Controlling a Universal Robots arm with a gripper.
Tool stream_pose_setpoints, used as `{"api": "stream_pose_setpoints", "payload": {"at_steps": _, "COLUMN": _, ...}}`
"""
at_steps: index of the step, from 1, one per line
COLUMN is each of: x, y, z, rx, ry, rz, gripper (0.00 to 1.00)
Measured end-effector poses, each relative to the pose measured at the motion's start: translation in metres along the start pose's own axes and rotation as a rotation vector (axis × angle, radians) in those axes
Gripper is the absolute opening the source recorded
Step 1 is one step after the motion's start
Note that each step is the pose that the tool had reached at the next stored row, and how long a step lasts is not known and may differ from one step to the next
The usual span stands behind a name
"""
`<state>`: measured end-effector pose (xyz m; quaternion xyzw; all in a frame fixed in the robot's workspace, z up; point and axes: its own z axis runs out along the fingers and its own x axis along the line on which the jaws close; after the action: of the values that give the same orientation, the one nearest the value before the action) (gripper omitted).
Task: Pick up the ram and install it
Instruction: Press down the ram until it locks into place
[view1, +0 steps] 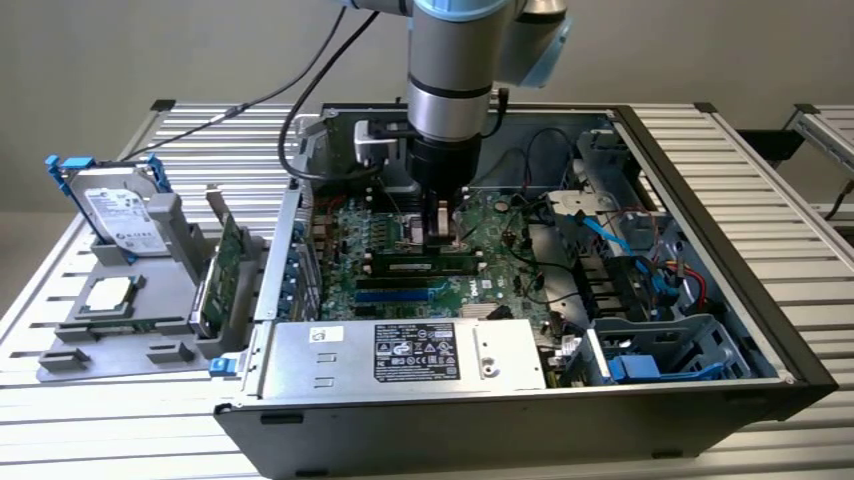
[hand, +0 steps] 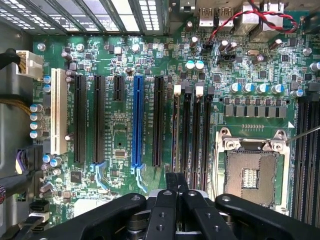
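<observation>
**Ram on edge in its slot, under pressed-together fingers**

The blue slot (hand: 137, 120) runs parallel to the ram, a little off to one side of the gripper. The ram (view1: 420, 265) stands on edge in a black slot, and its long axis follows the slot rows. Its chip face is turned toward the exterior camera. The ram lies just below and in front of the gripper (view1: 435, 235), whose fingers are pressed together and pinch nothing. I cannot tell whether they touch it. The empty processor socket (hand: 252, 175) lies on the gripper's other side.
</observation>
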<state>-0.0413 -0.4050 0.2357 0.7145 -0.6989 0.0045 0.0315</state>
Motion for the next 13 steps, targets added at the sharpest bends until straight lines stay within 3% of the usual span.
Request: {"api": "stream_pose_setpoints", "payload": {"at_steps": 13, "x": -0.0003, "y": -0.0002, "z": 0.0052, "rx": 0.0002, "ry": -0.0003, "rz": 0.000, "gripper": 0.11}}
